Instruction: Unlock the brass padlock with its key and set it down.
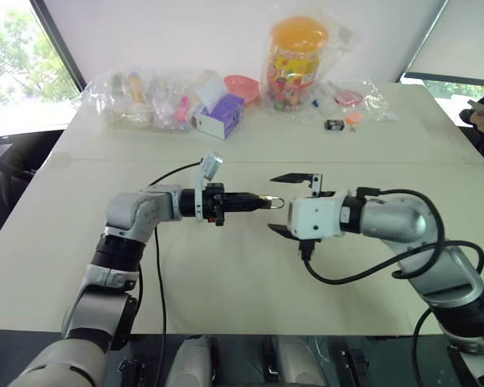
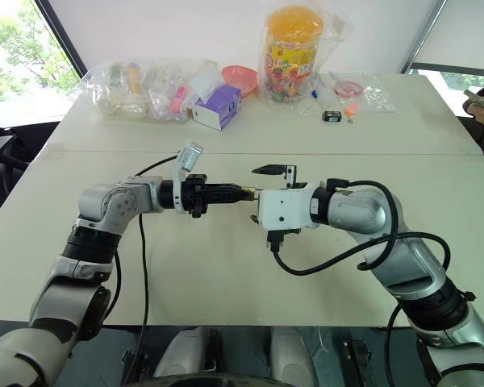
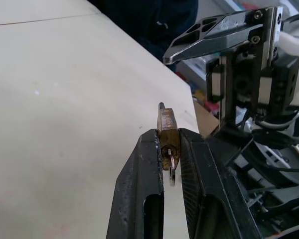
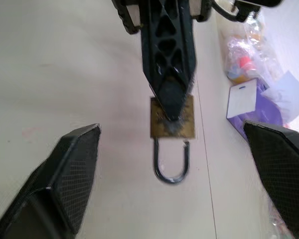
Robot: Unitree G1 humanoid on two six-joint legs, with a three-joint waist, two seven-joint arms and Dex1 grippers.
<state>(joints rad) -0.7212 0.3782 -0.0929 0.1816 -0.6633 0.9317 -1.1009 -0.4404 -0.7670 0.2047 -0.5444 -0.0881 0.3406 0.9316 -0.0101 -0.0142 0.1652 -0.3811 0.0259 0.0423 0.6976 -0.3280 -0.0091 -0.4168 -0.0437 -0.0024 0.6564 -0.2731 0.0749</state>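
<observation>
The brass padlock [image 4: 172, 117] is up in the air above the bench [image 1: 226, 266], pinched by its body in your left claw [image 1: 256, 202], whose two fingers are pressed together on its flat sides. Its shackle [image 4: 171, 162] points toward your right claw [image 4: 172, 164] and, from the right wrist view, one leg ends just short of the body, so it looks popped open. The key [image 3: 172, 169] sits in the padlock's far end, down between the left fingers, with its small ring hanging out.

Your right claw has its fingers spread wide and holds nothing; it sits just beside the shackle, facing it, with one finger either side of the lock's line.

You look to be past the unlocking step: the lock is steadied, the key still in it. The key is on the side facing away from your right claw and is hemmed in by the left fingers. You will likely need to set the lock down next.
</observation>
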